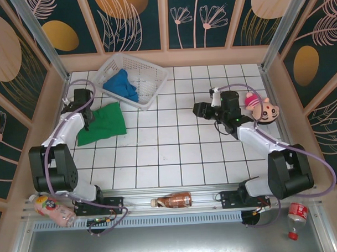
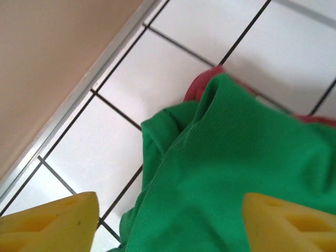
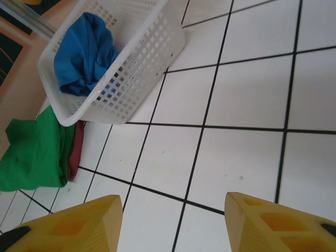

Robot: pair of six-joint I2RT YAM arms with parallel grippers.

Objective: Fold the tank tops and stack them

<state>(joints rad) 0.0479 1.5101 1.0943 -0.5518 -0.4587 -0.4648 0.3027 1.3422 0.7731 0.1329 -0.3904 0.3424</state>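
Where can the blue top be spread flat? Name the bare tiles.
Bare: the middle tiles between the green top and the right gripper, and the near rows before the bottle. Crowded: the far-left corner, with basket, green top and left gripper.

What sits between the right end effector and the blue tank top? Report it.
The lattice wall of the white basket: the blue tank top lies inside, behind the wall facing the right end effector. The basket's top is open.
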